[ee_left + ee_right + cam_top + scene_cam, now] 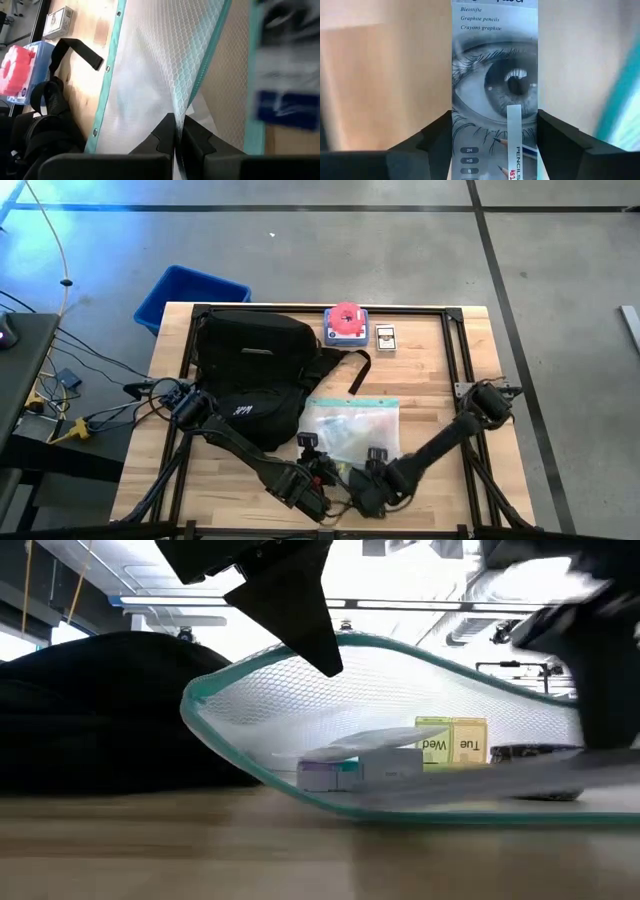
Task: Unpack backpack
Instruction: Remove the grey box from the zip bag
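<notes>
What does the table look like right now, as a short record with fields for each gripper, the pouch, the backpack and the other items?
left gripper: shut on the mesh pouch's edge, lifting it open
right gripper: closed on the pencil box, near table edge
mesh pouch: clear with teal trim, on the table beside the backpack, still holding a pill organizer
backpack: black, lying on the table's left part
other items: red object on a blue box, small card box, blue bin off the table
</notes>
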